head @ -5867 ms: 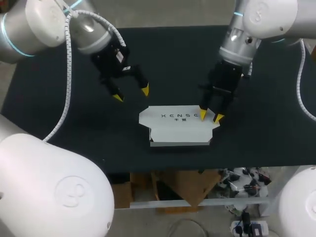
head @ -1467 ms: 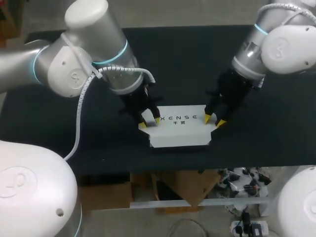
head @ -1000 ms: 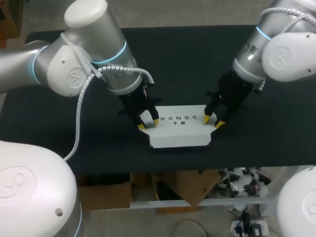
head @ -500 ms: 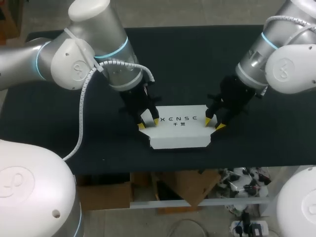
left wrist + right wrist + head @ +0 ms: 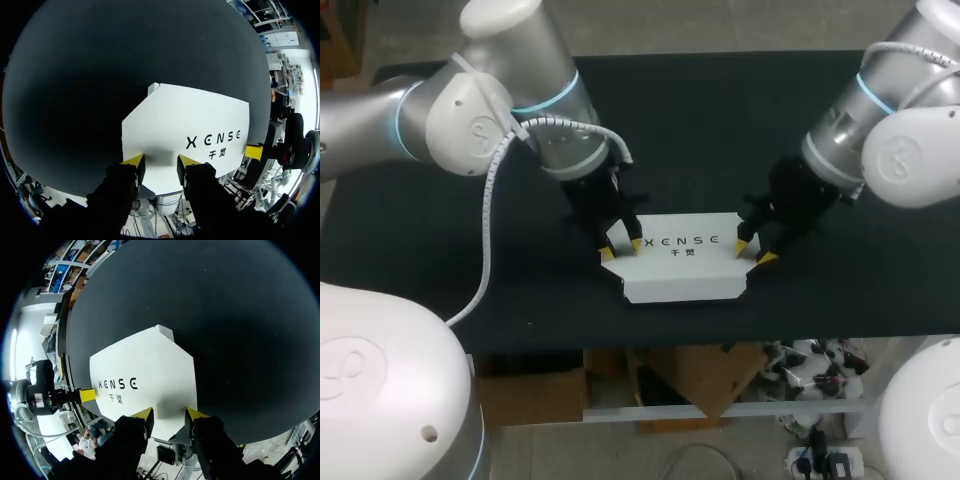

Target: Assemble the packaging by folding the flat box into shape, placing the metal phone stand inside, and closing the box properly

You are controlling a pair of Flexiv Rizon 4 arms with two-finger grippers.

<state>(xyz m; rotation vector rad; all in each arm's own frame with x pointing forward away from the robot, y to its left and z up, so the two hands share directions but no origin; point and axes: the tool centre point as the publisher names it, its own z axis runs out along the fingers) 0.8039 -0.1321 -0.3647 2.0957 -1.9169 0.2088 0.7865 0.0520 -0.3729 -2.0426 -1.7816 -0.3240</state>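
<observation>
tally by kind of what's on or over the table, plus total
white box: 1
grippers: 2 (left gripper, right gripper)
total: 3

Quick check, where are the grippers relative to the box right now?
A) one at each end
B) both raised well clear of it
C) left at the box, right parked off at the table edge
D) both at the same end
A: the left gripper has its yellow tips at the left end of the box and the right gripper at the right end, both with fingers apart.
</observation>
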